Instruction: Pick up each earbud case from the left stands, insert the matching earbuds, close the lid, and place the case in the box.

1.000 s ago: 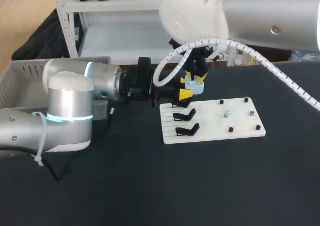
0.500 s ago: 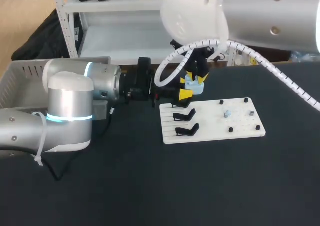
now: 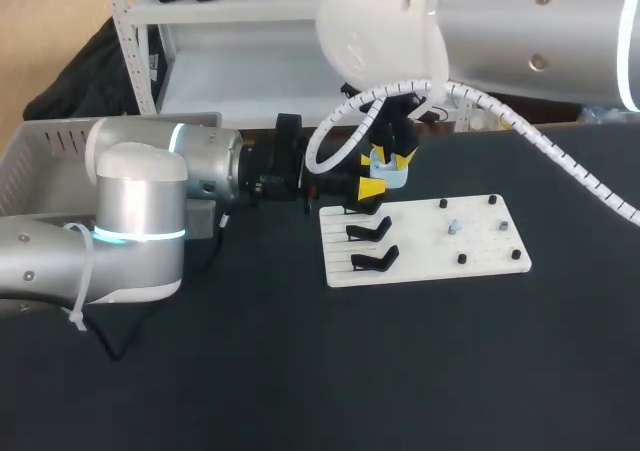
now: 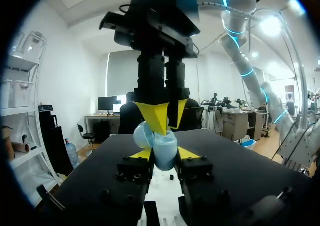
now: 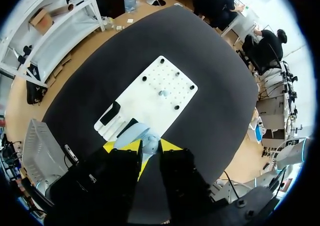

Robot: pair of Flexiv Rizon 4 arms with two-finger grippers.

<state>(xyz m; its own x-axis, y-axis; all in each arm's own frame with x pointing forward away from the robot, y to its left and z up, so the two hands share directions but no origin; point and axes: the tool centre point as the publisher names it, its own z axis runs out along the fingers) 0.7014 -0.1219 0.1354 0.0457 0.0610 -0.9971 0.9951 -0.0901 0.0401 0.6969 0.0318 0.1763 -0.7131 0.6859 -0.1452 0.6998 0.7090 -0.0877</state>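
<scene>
Almost nothing has moved since a second ago. Your right arm's upper housing has shifted slightly, while both hands and the earbud case [image 3: 388,176] stay where they were.

Your left hand [image 4: 165,154] reaches in level above the worktop [image 3: 300,371]. Its fingers are open only by the case's width and press the pale blue shell from either side. It has the case firmly and seems to be serving as a vice.

Your right hand [image 4: 166,117] comes straight down on the same case from above. Its tips are a little apart and opening, down in the open case, so it isn't gripping the case. From above, in the right wrist view, the blue shell sits at the right hand's yellow tips. This two-handed work looks like fitting an earbud, with one hand steadying the body and the other putting the earbud in. I can't tell from here whether earbuds are inside.

Just below and ahead of the hands lies the white board [image 3: 480,251]. Three black stands [image 3: 368,231] are at its left end, the two in clear view bare. The grey box [image 3: 40,141] sits well behind your left hand, beyond that arm.
</scene>
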